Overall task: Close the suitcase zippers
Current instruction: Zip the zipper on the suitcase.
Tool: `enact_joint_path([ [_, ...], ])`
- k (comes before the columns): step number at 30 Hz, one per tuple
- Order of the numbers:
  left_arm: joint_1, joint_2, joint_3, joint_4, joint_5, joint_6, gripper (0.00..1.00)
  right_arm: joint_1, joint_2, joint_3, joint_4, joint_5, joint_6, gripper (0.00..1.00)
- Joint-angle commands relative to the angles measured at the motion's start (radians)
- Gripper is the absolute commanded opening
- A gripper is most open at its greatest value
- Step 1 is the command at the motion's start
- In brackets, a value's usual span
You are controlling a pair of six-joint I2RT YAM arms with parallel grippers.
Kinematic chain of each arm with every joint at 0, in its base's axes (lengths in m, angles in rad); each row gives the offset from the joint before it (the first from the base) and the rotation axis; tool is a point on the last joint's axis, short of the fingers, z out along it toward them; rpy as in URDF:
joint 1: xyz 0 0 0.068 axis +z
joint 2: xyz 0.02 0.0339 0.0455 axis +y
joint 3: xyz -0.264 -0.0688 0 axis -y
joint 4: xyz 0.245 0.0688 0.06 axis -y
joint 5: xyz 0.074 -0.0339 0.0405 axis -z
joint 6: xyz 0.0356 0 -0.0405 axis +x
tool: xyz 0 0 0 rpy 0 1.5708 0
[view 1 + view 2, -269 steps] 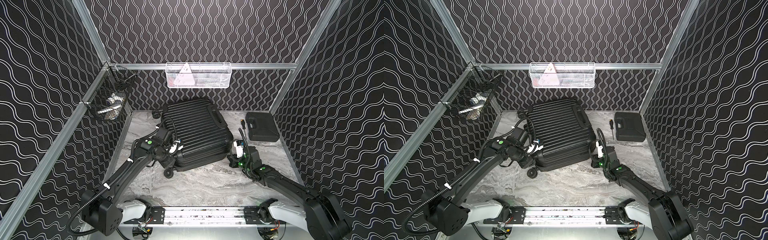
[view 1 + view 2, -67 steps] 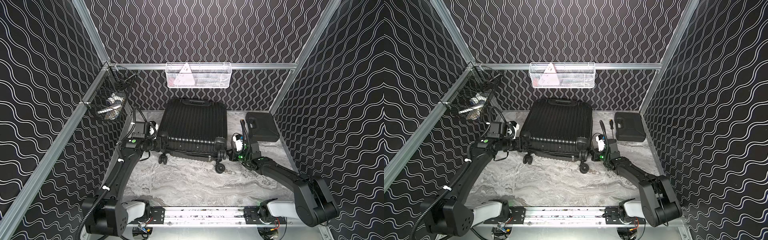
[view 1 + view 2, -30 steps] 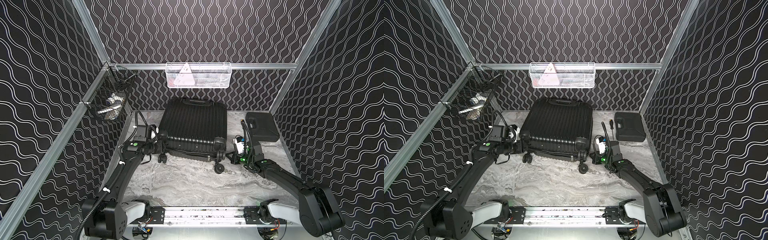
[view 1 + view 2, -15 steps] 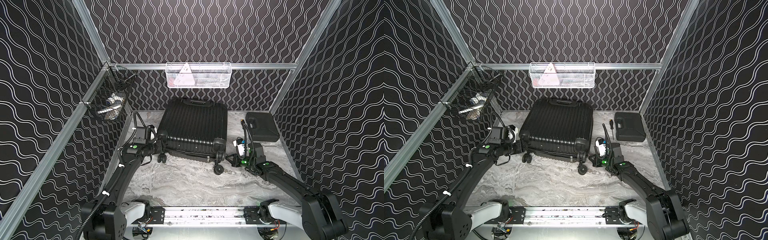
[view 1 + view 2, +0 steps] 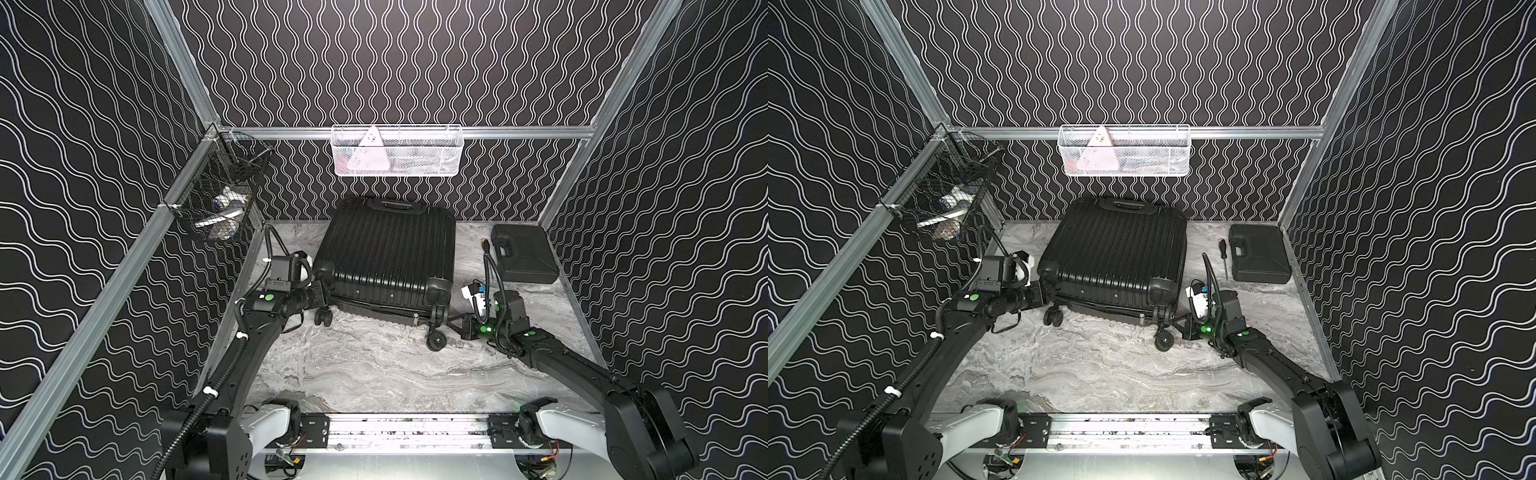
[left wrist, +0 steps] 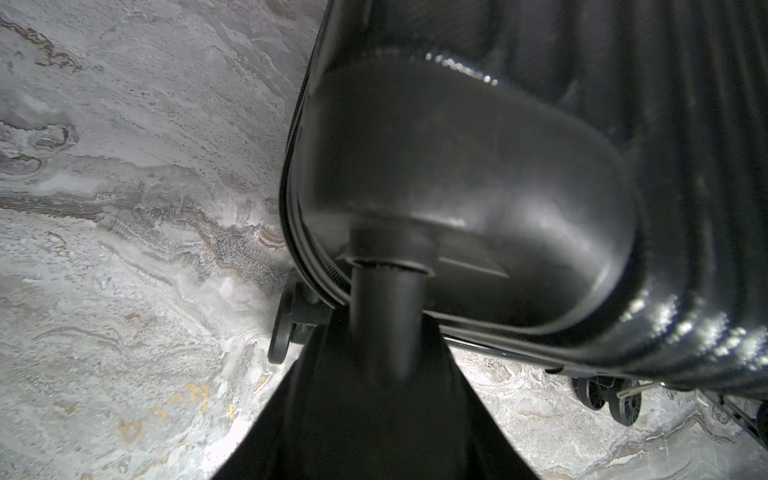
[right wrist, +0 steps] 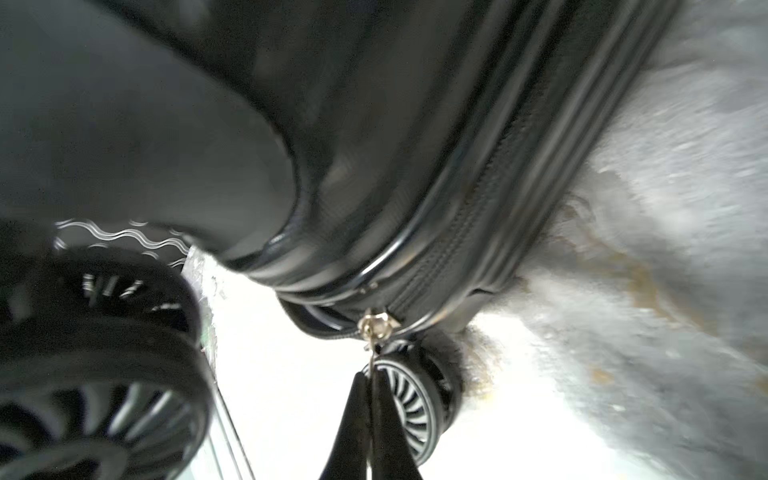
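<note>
The black ribbed suitcase (image 5: pixel 386 249) (image 5: pixel 1117 253) lies flat, handle toward the back wall and casters toward the front. My left gripper (image 5: pixel 322 291) (image 5: pixel 1044 297) (image 6: pixel 384 374) is shut on the caster stem (image 6: pixel 388 299) at the front-left corner. My right gripper (image 5: pixel 453 327) (image 5: pixel 1177 322) (image 7: pixel 370 376) sits low at the front-right corner, shut on a small metal zipper pull (image 7: pixel 375 328). The zipper track (image 7: pixel 469 232) (image 6: pixel 316 266) runs between the two shells. A caster wheel (image 7: pixel 415 399) stands just behind the right fingertips.
At the back right lies a small flat black tool case (image 5: pixel 523 257), with a screwdriver (image 5: pixel 1224 255) beside it. A white wire basket (image 5: pixel 397 151) hangs on the back wall and a black one (image 5: pixel 220 199) on the left wall. A metal rail (image 5: pixel 407 428) crosses the front.
Over nine seconds the suitcase has turned from lying diagonally to handle-at-back. In the last second the right gripper has slid toward the front at the front-right corner. The left gripper has barely moved.
</note>
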Motion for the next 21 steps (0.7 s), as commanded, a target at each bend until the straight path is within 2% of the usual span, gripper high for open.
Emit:
enact_joint_path([
  [1,0.002,-0.004,-0.007,0.053,-0.075,-0.125,0.11,0.024,0.015,-0.001,0.011,-0.151,0.008,0.0],
  [12,0.002,-0.036,-0.017,0.052,-0.08,-0.136,0.1,0.074,0.065,-0.022,0.131,-0.117,0.066,0.0],
  [21,0.002,-0.089,-0.025,-0.063,0.028,-0.081,0.14,0.074,0.101,0.013,0.089,0.087,0.032,0.0],
])
